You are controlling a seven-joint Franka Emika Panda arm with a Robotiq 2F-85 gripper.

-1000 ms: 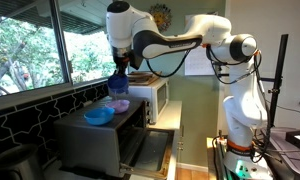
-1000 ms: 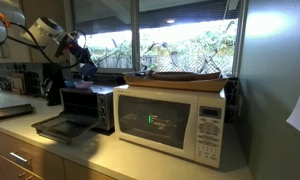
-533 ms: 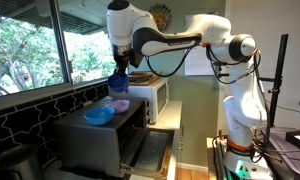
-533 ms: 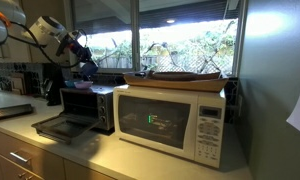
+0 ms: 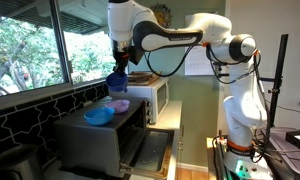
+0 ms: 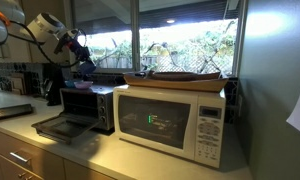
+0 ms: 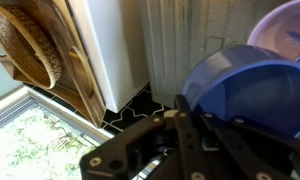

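My gripper is shut on the rim of a dark blue bowl and holds it in the air above the top of a black toaster oven. In the wrist view the blue bowl fills the right side, with my gripper pinching its edge. A light blue bowl and a purple bowl sit on the oven's top below it. The purple bowl also shows in the wrist view behind the held one. In an exterior view my gripper and the held bowl hang over the oven.
The toaster oven's door hangs open over the counter. A white microwave stands beside it with a wicker tray on top; the tray also shows in the wrist view. Windows run along the wall behind.
My gripper has risen slightly with the dark blue bowl in it. The bowls on the oven have not moved.
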